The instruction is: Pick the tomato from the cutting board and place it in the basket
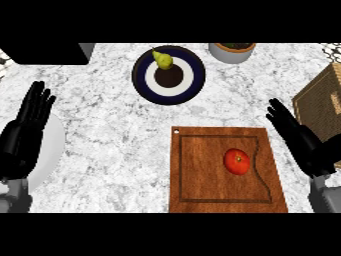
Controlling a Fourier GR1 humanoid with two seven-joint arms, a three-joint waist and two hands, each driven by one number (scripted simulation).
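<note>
From the head view, the tomato [236,161] sits on the right half of the cutting board [202,170], untouched. The right hand [303,141] hovers just right of the board, fingers straight and spread, holding nothing. The basket [334,105] lies beyond it at the right edge. I'd say it should swing left over the tomato, then curl around its sides. The left hand [21,134] rests open at the far left.
</note>
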